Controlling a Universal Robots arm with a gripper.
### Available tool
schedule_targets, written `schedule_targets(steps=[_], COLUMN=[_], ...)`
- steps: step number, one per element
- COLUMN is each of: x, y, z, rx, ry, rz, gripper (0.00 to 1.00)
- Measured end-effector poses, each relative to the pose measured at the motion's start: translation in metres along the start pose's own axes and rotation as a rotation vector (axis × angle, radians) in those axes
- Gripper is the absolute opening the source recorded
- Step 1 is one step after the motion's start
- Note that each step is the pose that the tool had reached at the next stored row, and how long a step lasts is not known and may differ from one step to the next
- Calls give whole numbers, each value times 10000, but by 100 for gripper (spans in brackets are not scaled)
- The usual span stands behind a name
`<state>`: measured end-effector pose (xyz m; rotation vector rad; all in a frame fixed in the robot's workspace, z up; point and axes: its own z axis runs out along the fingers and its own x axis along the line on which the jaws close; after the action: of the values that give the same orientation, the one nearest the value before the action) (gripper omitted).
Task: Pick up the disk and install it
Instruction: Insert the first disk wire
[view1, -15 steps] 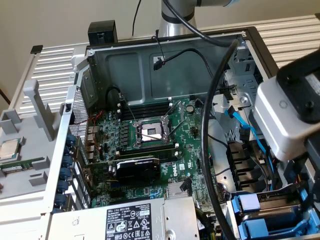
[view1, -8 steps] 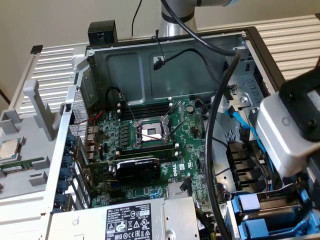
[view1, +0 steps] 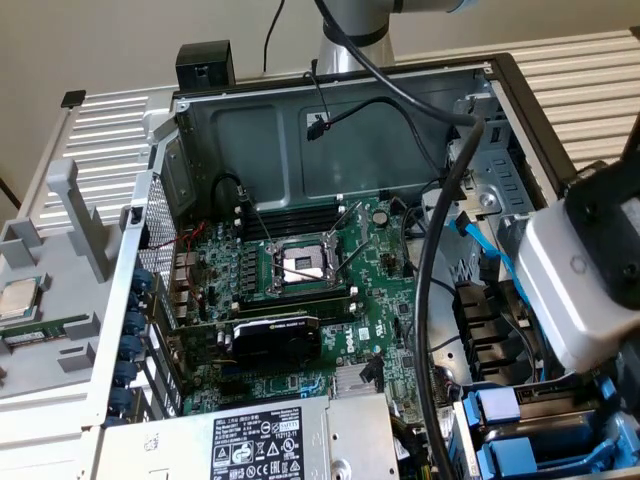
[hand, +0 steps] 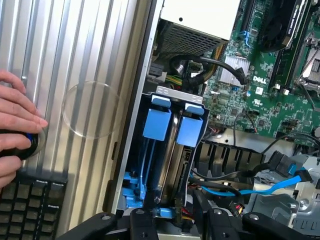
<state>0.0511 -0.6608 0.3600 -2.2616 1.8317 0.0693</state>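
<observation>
Arm (view1: 575, 285) angled down over the drive bay (hand: 172, 91) — gripper (hand: 177, 216) jaws about half-parted, gripping nothing; disk (hand: 192, 131) sits slotted below them, beside second blue-carrier drive (hand: 157, 122).

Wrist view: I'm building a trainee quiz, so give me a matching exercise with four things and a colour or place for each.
1. keyboard
2. hand
3. flat cable
4. heatsink

A. bright blue
B. silver fins, on the green motherboard
C. black keys
D. resting on a round black knob

Pairs: 1-C, 2-D, 3-A, 4-B
</observation>
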Motion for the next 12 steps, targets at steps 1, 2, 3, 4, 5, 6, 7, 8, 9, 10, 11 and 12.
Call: schedule_targets(steps=[1, 2, 3, 4, 5, 6, 7, 8, 9, 10, 11, 12], x=[16, 27, 38, 49, 61, 74, 84, 91, 97, 100, 101, 102], y=[3, 5, 7, 9, 12, 14, 16, 17, 18, 18, 16, 16], z=[-1, 0, 3, 6, 10, 14, 17, 21, 26, 31, 35, 39], rx=[8, 23, 37, 47, 54, 58, 59, 59, 57, 53, 50, 44], ry=[-45, -113, -186, -249, -302, -344, -374, -401, -427, -458, -497, -538], rz=[1, 2, 3, 1, -1, -6, -16, -31, -53, -87, -134, -194], gripper=[43, 43, 43, 43, 43, 43, 43, 43, 43, 43, 43, 43])
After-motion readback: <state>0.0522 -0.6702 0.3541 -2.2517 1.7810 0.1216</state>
